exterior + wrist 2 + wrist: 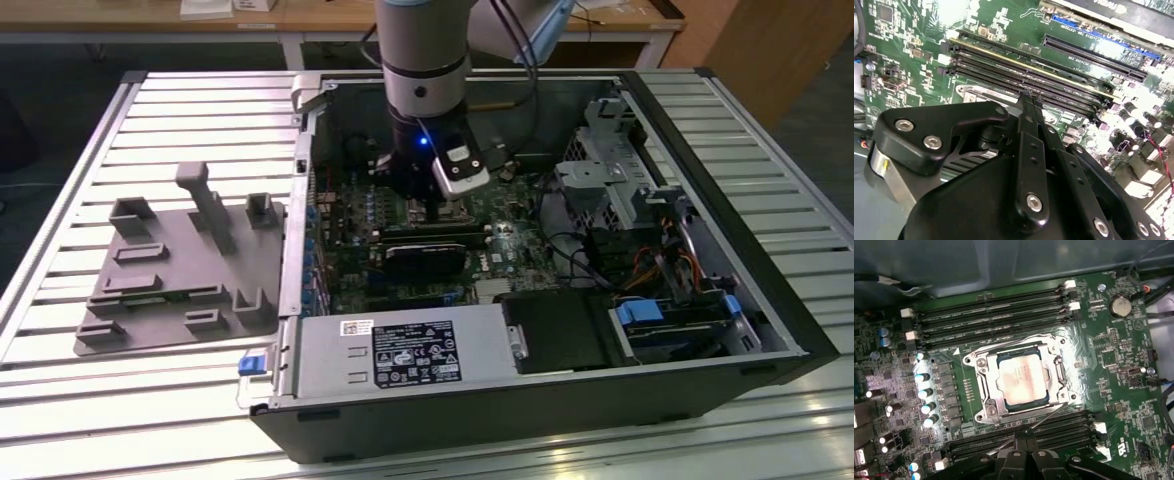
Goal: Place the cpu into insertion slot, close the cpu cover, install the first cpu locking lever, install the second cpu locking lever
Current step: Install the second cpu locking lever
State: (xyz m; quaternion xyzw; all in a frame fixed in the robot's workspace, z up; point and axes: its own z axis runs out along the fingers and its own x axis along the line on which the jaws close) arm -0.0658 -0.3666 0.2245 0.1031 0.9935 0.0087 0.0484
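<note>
Gripper: the gripper (1025,441) is hanging low over the motherboard, its 2 black fingers (1030,107) pressed together with nothing between them, the tips sitting just beside the socket's edge in the first wrist view.
Lever: a thin silver wire lever (1046,416) is slanting up off the board along the socket side nearest the fingertips, standing free of any catch.
Cpu: the cpu (1021,377) is lying flat inside the insertion slot (1061,371), its pale metal top showing through the window.
Cover: the cpu cover (989,385) is lying down over the chip, framing it on all 4 sides.
Memory slots: long black memory slots (989,315) are running along 2 opposite sides of the socket.
Case: the open computer case (747,300) is lying on a slatted table (80,400), the arm (424,60) reaching down into it.
Fixture: a grey fixture tray (174,280) is resting on the table at the exterior view's left of the case.
</note>
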